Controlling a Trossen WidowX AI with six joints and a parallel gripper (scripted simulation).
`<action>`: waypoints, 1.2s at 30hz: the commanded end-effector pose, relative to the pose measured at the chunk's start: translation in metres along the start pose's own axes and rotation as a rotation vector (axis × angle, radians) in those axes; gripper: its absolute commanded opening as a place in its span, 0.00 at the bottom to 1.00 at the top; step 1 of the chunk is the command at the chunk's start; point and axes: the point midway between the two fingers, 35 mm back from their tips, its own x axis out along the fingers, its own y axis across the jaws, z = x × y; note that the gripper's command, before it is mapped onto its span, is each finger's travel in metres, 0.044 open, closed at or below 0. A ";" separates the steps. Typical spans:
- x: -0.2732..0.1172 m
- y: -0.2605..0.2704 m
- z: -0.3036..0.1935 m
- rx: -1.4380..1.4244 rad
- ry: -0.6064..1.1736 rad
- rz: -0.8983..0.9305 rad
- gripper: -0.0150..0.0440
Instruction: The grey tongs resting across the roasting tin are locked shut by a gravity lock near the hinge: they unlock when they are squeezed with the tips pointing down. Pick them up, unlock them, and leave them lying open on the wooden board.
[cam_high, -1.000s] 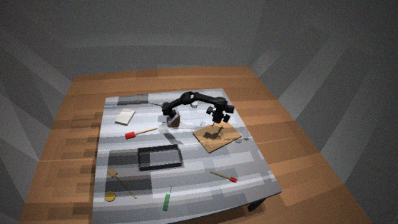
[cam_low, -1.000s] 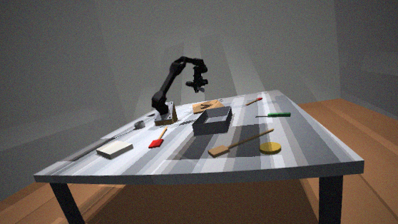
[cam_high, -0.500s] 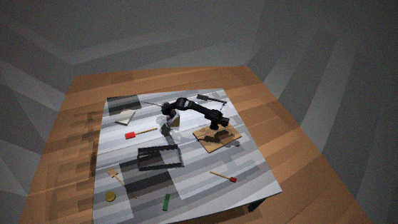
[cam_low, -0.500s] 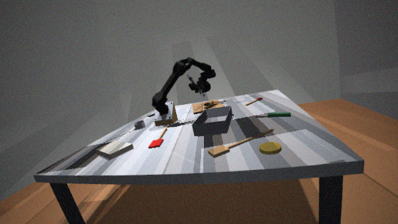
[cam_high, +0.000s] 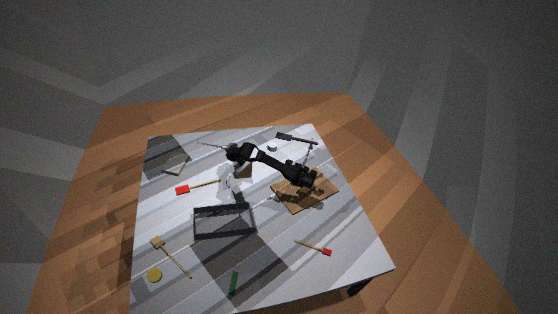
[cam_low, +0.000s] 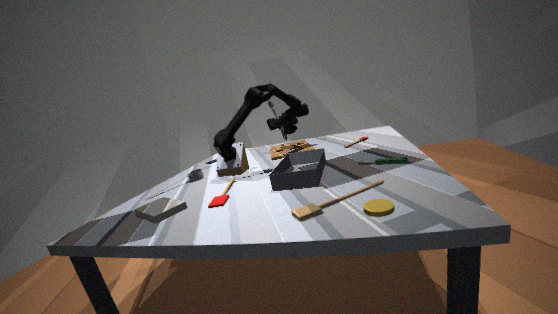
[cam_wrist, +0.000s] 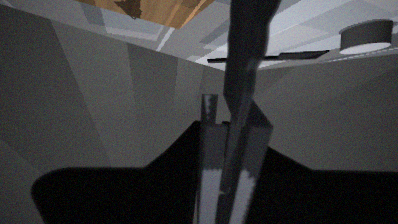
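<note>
Tool (cam_low: 283, 123) clamping grey tongs (cam_low: 284, 132) above wooden board (cam_low: 292, 148); tips hanging downward, presumably so squeezing is releasing the gravity lock.

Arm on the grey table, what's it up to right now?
The arm's gripper is shut on the grey tongs and holds them in the air above the wooden board, well clear of the roasting tin. In the exterior view the tongs hang below the gripper with their tips pointing down. They are not on the board yet, and whether they have unlocked cannot be seen.
</note>
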 end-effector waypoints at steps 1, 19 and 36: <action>-0.003 0.000 -0.004 -0.015 0.027 0.009 0.00; -0.003 0.000 -0.004 -0.015 0.027 0.009 0.00; 0.001 0.000 -0.005 -0.006 -0.028 -0.007 0.00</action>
